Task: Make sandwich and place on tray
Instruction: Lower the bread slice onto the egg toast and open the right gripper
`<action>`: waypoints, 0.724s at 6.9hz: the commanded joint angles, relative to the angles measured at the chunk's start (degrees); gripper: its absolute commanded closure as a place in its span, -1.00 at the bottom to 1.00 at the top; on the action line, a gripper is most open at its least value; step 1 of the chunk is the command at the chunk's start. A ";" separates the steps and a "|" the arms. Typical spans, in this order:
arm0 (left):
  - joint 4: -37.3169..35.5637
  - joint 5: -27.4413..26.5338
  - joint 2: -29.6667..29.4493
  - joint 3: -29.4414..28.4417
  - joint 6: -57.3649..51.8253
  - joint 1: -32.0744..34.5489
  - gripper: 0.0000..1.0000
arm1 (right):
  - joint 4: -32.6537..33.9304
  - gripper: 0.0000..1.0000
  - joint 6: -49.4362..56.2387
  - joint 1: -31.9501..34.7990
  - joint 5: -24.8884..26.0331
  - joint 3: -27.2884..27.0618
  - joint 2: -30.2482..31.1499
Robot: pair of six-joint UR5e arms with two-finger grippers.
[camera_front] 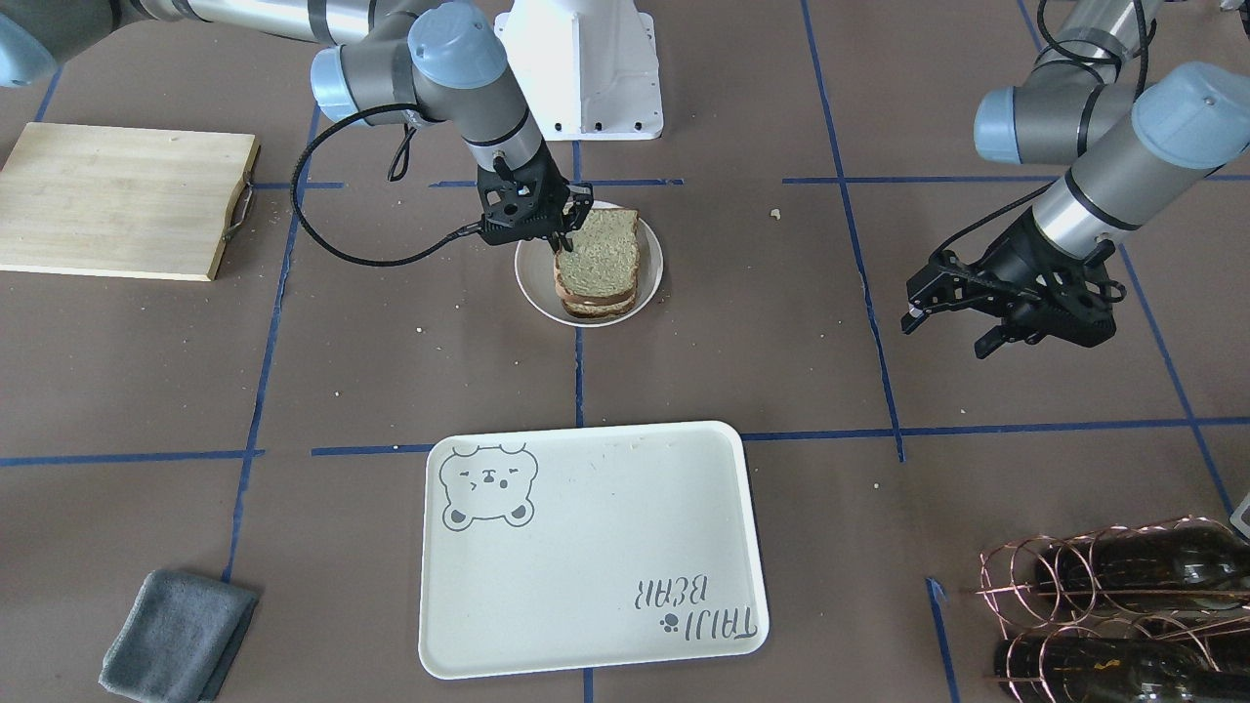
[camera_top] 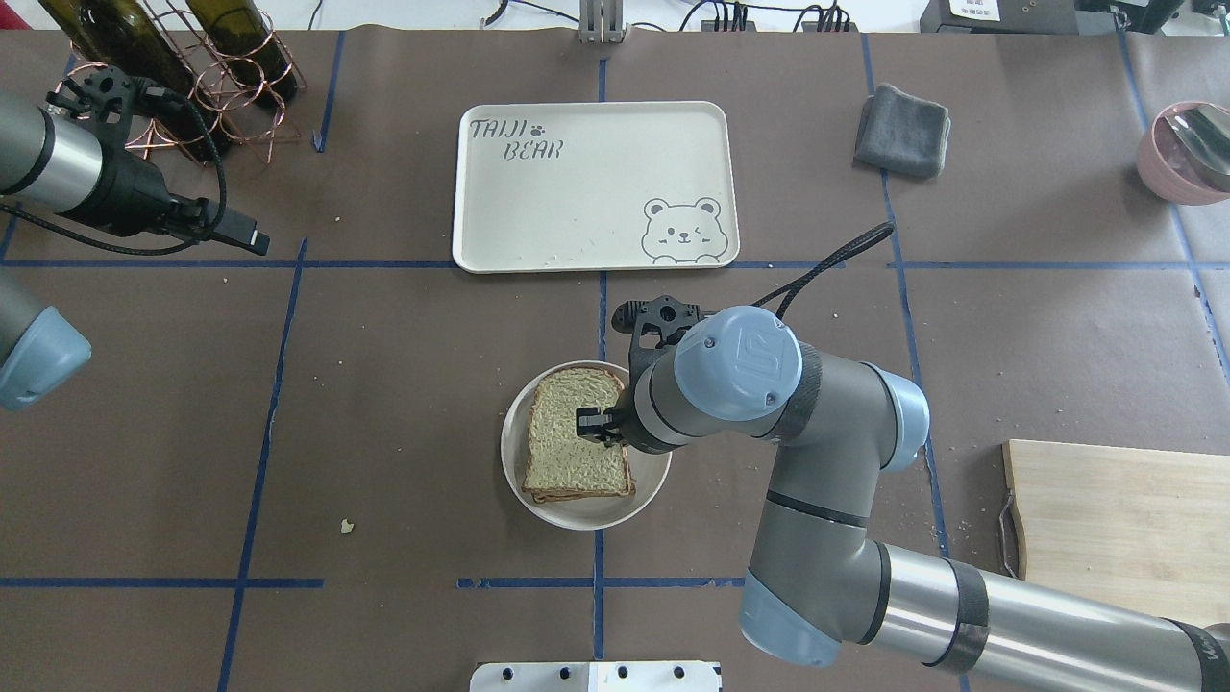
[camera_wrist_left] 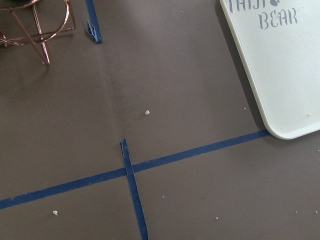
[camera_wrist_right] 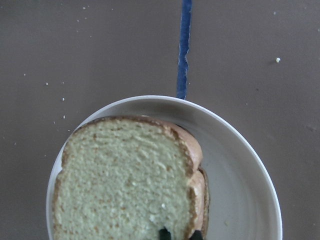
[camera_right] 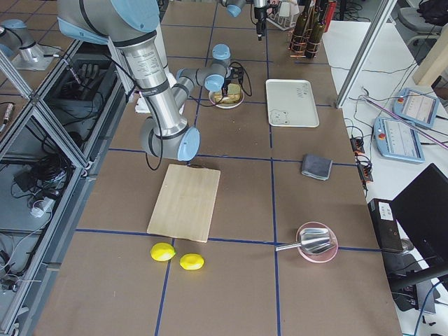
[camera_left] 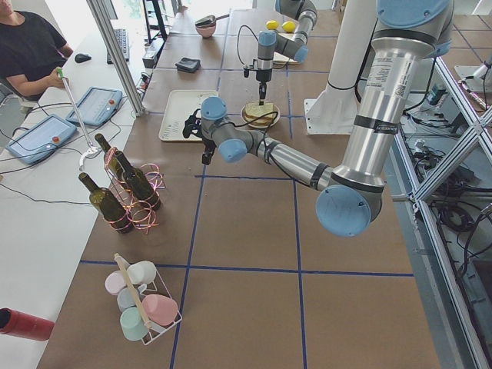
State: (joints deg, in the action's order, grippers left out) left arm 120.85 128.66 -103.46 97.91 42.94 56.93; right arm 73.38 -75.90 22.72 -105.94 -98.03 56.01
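Note:
The sandwich [camera_front: 598, 259] is two tan bread slices stacked on a small round off-white plate [camera_front: 532, 283] at the table's middle; the egg is hidden between them. It also shows in the overhead view [camera_top: 575, 442] and the right wrist view [camera_wrist_right: 125, 185]. My right gripper [camera_front: 563, 239] stands over the plate, its fingertips [camera_wrist_right: 162, 233] pinched close on the top slice's crust edge. The cream bear tray [camera_front: 586, 547] lies bare beyond the plate, also in the overhead view [camera_top: 577, 192]. My left gripper [camera_front: 945, 332] hangs open and empty above the table, far to the side.
A pale wooden cutting board [camera_top: 1124, 519] lies on my right side. A grey cloth [camera_top: 903, 130] sits beside the tray's right. A copper rack with wine bottles [camera_top: 173, 58] stands far left. A pink bowl [camera_top: 1182, 149] is far right. Crumbs dot the brown table.

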 commanded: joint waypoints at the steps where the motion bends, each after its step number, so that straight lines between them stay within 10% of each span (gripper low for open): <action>1: 0.00 -0.08 -0.77 0.00 0.22 -0.07 -1.00 | 0.71 -1.00 -0.04 1.87 -0.58 -0.58 -0.19; 5: -1.57 -6.71 -5.95 4.73 20.80 -10.99 -1.00 | 20.97 -1.00 5.89 12.48 -8.39 -8.75 1.38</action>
State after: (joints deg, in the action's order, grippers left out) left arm 120.13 126.21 -107.79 100.54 55.81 51.78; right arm 88.09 -73.85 31.22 -111.68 -104.95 56.58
